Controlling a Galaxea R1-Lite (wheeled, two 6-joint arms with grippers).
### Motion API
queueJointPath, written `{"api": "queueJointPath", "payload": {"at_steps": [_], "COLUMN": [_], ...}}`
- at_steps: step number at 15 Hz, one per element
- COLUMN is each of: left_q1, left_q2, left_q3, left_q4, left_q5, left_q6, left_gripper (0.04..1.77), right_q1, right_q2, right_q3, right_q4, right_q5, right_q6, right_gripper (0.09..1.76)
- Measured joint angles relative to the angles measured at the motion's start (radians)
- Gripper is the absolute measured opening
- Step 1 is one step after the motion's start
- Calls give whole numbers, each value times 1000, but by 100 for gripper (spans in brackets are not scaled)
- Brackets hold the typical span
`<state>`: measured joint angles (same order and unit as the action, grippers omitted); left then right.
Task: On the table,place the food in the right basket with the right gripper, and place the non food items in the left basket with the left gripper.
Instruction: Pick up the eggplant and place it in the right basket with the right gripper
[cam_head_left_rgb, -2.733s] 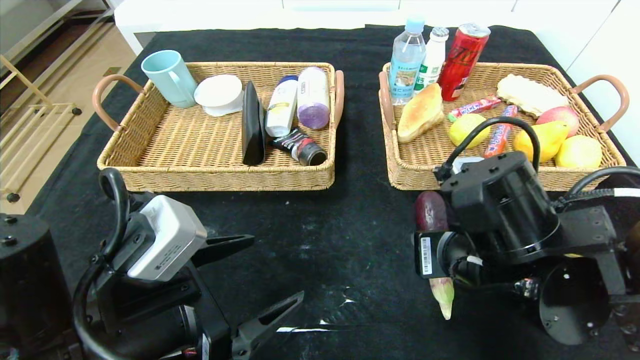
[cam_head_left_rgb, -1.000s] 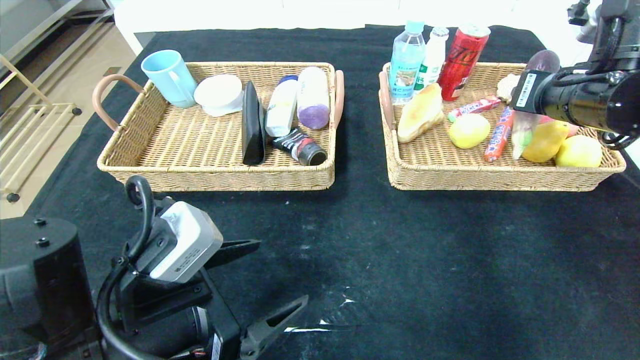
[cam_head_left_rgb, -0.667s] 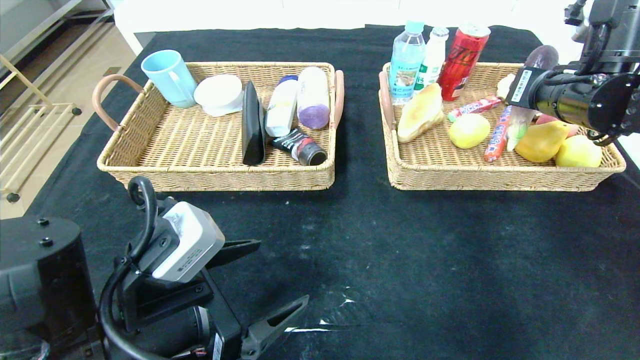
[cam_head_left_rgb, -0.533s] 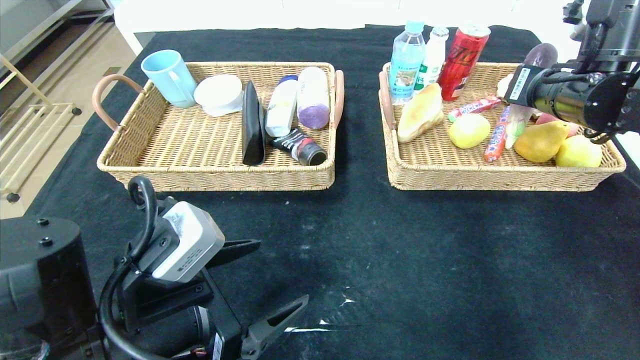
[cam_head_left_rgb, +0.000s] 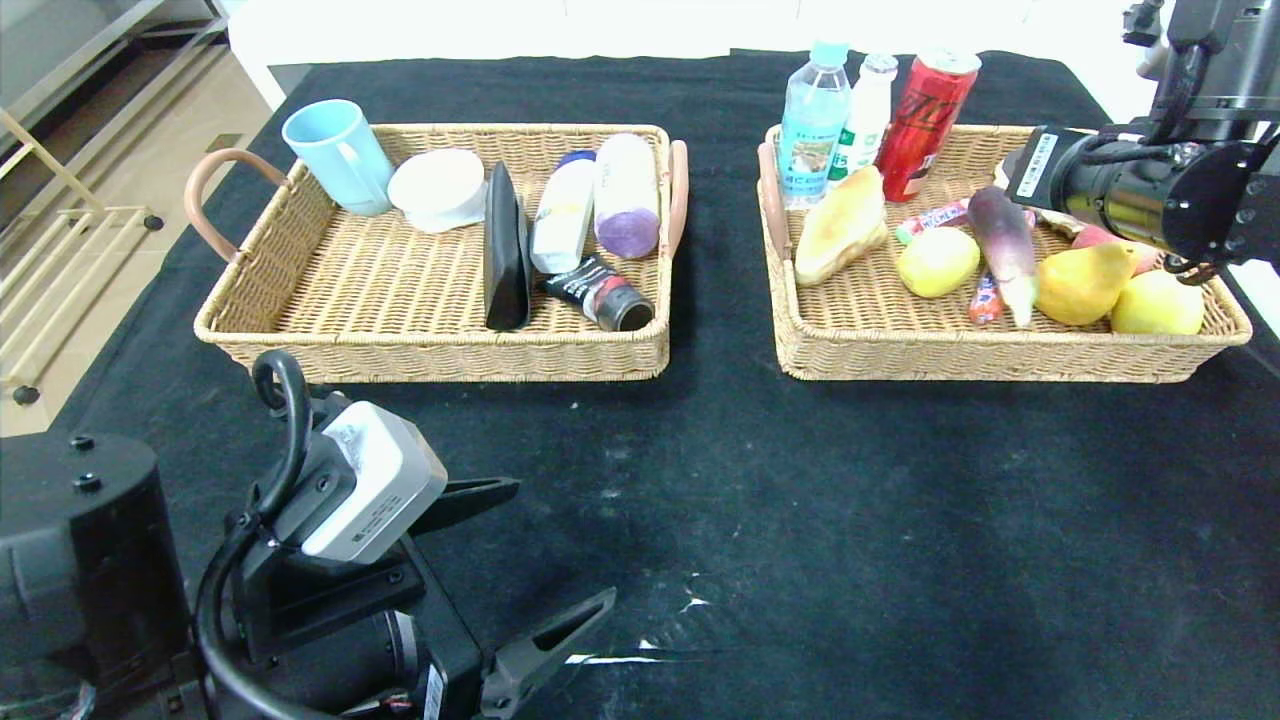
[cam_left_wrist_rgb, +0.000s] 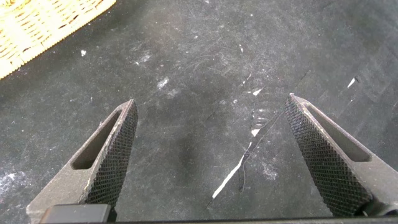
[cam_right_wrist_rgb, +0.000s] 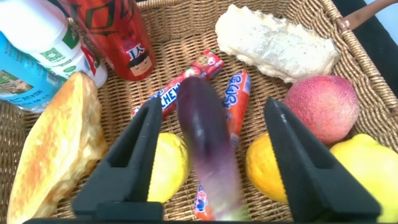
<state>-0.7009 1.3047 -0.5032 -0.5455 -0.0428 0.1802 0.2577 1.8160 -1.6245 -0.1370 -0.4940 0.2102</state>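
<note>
Two baskets (cam_head_left_rgb: 240, 300) (cam_head_left_rgb: 1000, 355), three drinks (cam_head_left_rgb: 813, 120), two candy sticks (cam_right_wrist_rgb: 174, 93), one eggplant (cam_head_left_rgb: 1000, 245).

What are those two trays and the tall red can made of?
Both trays, the left basket and the right basket, look like tan woven wicker, matte, with ribbed weave; their loop handles look smooth, perhaps leather or plastic. The red can looks like glossy printed metal, judging by its silvery rim.

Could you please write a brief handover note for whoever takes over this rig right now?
Right gripper: open above the right basket; the eggplant lies free inside it, across the candy sticks, between the lemon and the pear.
Left gripper: open, parked low over the table, holding nothing.
Left basket holds the non-food items.
Done: no loose items visible on the table.
Left: pull the right arm back.
</note>
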Motion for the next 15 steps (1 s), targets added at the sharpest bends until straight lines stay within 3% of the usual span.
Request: {"api": "queueJointPath", "payload": {"at_steps": [9, 13, 15], "left_q1": [10, 41, 53], "left_q2": [-20, -31, -34], "left_q3": [-4, -24, -34], "left_q4": [0, 0, 1], "left_q5": [0, 5, 50], "left_q6": [-1, -2, -3], "left_gripper": [172, 172, 172], "right_q1": [33, 63, 76], "right_q2": [-59, -200, -293], "right_q3": [49, 234, 358], "right_q4": [10, 8, 8], "right_q5": [10, 116, 183], "right_q6": [-6, -87, -105], "right_gripper": [155, 161, 164]}}
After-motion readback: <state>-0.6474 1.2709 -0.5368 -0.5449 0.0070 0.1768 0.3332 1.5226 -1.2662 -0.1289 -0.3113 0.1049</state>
